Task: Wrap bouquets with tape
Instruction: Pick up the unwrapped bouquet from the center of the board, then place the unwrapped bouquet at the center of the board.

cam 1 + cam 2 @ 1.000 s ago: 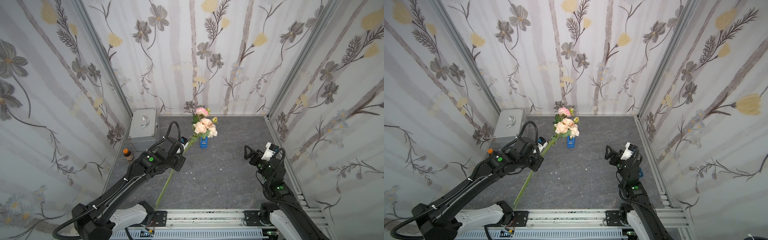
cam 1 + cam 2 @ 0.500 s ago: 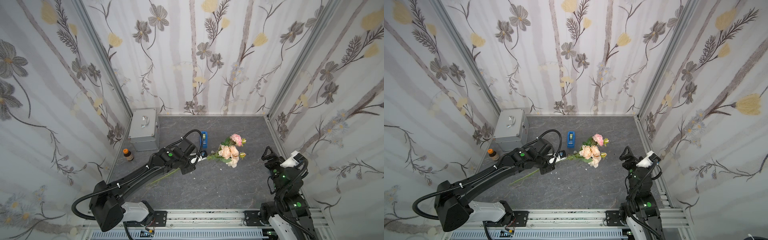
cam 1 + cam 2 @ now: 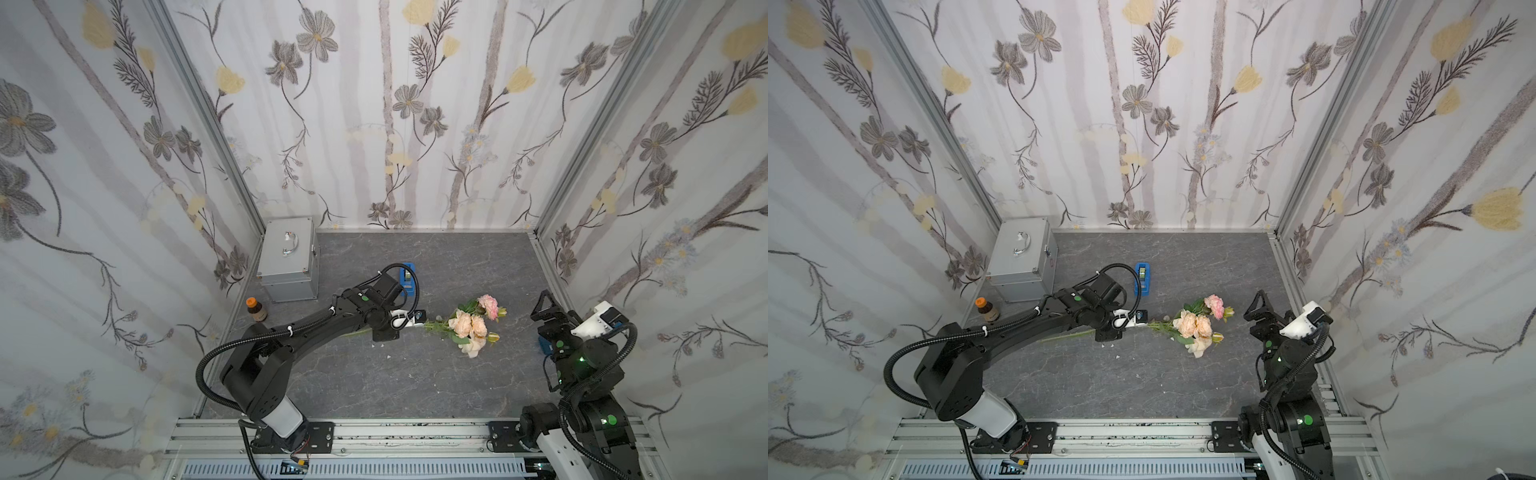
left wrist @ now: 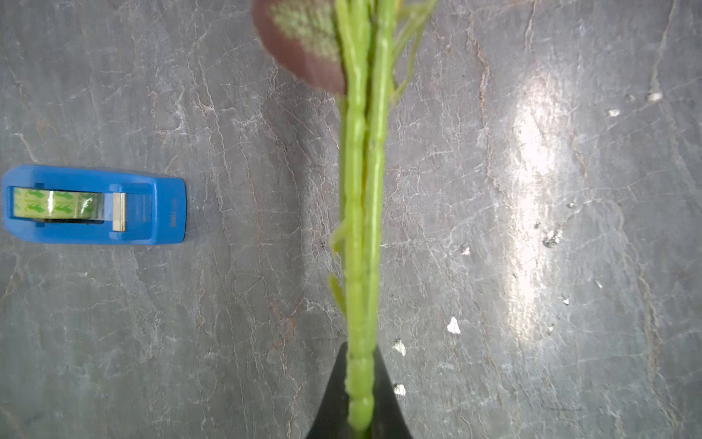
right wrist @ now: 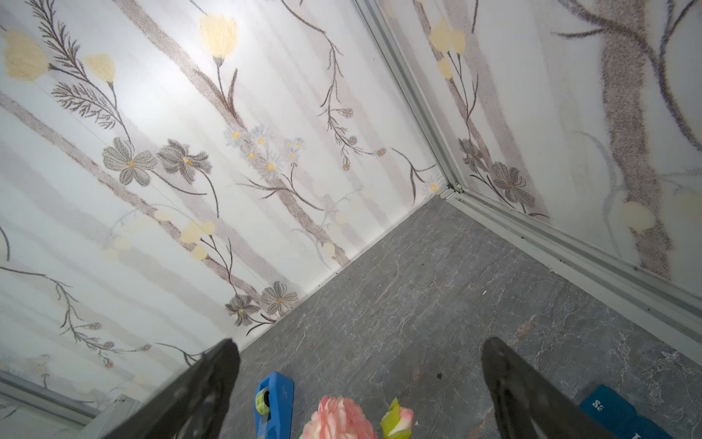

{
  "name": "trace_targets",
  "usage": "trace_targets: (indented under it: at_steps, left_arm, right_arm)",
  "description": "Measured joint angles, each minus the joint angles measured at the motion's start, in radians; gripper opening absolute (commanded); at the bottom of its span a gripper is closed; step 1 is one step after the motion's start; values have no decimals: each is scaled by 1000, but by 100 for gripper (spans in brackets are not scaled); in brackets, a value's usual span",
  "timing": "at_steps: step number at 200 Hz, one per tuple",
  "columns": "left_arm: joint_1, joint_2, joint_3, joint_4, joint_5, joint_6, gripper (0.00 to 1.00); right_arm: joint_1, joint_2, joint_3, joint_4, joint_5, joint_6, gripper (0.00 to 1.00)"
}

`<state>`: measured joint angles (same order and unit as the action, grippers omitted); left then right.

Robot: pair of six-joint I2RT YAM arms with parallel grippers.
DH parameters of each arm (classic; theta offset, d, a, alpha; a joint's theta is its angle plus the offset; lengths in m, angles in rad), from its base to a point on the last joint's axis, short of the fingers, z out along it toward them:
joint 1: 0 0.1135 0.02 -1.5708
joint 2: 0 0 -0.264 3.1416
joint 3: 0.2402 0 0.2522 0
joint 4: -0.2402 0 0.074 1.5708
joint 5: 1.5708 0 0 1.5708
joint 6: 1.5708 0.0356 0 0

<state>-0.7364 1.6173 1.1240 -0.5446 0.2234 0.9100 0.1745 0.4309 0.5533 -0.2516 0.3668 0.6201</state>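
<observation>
- bouquet (image 3: 471,326): mid grey floor (image 3: 374,382), blooms toward right gripper (image 3: 552,309), stems pinched in closed left gripper (image 3: 411,325)
- right gripper: jaws wide apart, empty
- tape (image 4: 57,203): in blue dispenser (image 4: 159,213), beside the stems

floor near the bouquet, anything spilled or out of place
Yes: small white flecks lie scattered on the grey floor beside the stems of the bouquet, like crumbs or torn scraps. Nothing else looks askew or damaged.
</observation>
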Motion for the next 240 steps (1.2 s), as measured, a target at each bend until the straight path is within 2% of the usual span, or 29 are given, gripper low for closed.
trace_targets:
  at_steps: [51, 83, 134, 200, 221, 240]
  left_arm:
    - [60, 118, 55, 45, 70, 67, 0]
    - [89, 220, 138, 43, 103, 112, 0]
    - [121, 394, 330, -33, 101, 167, 0]
    - [143, 520, 452, -58, 81, 193, 0]
    - [142, 536, 464, -59, 86, 193, 5]
    - [142, 538, 469, -58, 88, 192, 16]
  right_arm:
    - [0, 32, -46, 7, -63, -3, 100]
    - [0, 47, -64, 16, -112, 0, 100]
    - [0, 90, -65, 35, -178, 4, 100]
    - [0, 157, -63, 49, -246, 4, 100]
    - [0, 167, -63, 49, -263, 4, 100]
    - [0, 175, -63, 49, -269, 5, 100]
